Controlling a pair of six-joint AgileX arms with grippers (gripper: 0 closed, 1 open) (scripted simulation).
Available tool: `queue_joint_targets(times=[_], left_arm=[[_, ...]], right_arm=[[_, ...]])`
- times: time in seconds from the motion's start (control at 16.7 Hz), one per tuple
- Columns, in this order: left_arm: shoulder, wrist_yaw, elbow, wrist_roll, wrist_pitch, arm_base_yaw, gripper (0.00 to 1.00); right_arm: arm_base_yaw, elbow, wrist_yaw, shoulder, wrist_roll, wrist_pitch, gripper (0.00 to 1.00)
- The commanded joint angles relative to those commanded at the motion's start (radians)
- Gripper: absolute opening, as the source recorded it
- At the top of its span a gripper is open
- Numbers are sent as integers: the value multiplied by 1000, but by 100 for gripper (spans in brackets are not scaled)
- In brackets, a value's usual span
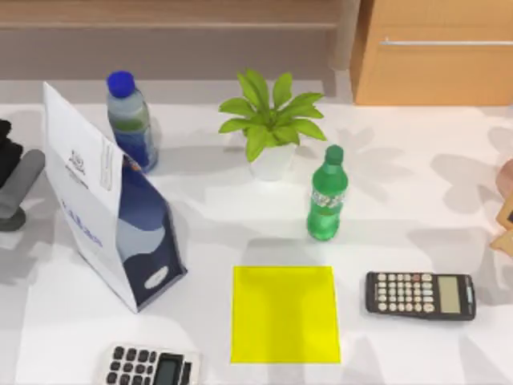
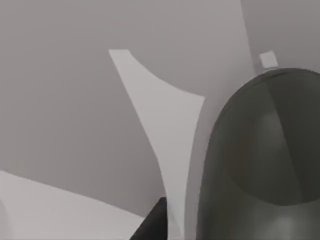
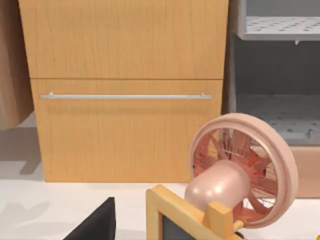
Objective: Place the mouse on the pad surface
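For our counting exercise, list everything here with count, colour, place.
Flat square pad: 1, yellow, front centre.
Rounded mouse: 1, dark grey, close before left wrist camera.
Button calculators: 2, black right of pad, white front left.
Plastic bottles: 2, green behind pad, blue-capped back left.
Paper bag: 1, white and blue, left.
Potted plant: 1, green, back centre.
Round fan: 1, pink, right edge.
Wooden cabinet: 1, tan, back right.
Left claw: 1, grey, left edge.
Right claw: 1, black, near fan.

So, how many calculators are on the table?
2. A black calculator lies to the right of the yellow pad. A white calculator sits at the front edge, left of the pad, partly cut off; others may be hidden.
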Motion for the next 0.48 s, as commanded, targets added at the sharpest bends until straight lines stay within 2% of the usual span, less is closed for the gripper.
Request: queue_joint_targets(times=[0.24, 0.48], left_arm=[[0, 0, 0, 0, 0, 0, 2], [0, 0, 0, 0, 0, 0, 0]], right_arm=[[0, 0, 0, 0, 0, 0, 100], [0, 0, 0, 0, 0, 0, 100]])
